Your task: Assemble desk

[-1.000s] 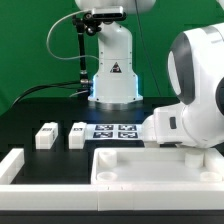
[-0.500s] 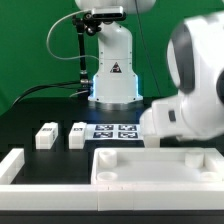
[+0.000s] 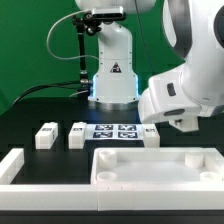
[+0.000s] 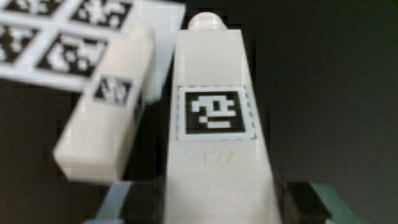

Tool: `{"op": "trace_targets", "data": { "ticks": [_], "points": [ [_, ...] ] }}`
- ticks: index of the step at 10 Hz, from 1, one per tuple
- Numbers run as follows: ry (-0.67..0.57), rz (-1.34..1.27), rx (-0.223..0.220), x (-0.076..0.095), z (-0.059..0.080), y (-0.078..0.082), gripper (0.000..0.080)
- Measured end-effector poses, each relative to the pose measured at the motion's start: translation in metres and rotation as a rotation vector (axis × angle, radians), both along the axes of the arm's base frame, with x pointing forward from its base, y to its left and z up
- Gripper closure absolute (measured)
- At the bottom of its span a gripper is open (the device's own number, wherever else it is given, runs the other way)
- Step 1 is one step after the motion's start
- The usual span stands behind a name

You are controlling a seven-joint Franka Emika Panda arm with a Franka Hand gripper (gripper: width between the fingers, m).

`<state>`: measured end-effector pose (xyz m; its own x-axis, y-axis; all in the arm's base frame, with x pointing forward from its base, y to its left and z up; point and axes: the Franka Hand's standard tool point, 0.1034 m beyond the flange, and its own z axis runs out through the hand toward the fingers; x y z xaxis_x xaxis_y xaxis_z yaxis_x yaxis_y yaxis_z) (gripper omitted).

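One gripper, jaws closed on a short square white leg bearing one black-and-white tag. This shows best in the wrist view; the arm hides most of it in the exterior view. One loose leg lies beside it, near the marker board. Two more stand at the exterior view's left: outer leg and inner leg. One rimmed white tabletop panel lies in the foreground, in the exterior view only.

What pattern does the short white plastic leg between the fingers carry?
A black-and-white square tag on the white leg, clearest in the wrist view.
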<state>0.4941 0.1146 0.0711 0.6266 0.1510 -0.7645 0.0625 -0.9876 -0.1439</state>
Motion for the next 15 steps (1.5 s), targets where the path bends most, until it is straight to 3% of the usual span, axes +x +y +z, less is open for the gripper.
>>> {"op": "trace_targets", "data": {
  "ticks": [1, 2, 3, 4, 5, 6, 7, 11, 13, 15],
  "points": [
    [-0.078, -0.006, -0.002, 0.004, 0.008, 0.0, 0.0512],
    [-0.16, -0.009, 0.004, 0.008, 0.008, 0.001, 0.0512],
    [-0.216, 0.021, 0.032, 0.021, 0.027, 0.0, 0.0511],
    [-0.291, 0.039, 0.06, 0.049, 0.059, -0.003, 0.0511],
    [-0.362, 0.039, 0.066, 0.064, 0.082, -0.006, 0.0511],
    [-0.397, 0.034, 0.062, 0.068, 0.092, -0.003, 0.0511],
    [-0.48, 0.002, 0.045, 0.072, 0.083, 0.004, 0.0511],
    [-0.749, 0.014, 0.068, 0.085, 0.087, -0.003, 0.0511],
    [-0.866, 0.05, 0.101, 0.124, 0.111, -0.016, 0.0511],
    [-1.028, 0.045, 0.107, 0.148, 0.126, -0.012, 0.0511]
  ]
}}
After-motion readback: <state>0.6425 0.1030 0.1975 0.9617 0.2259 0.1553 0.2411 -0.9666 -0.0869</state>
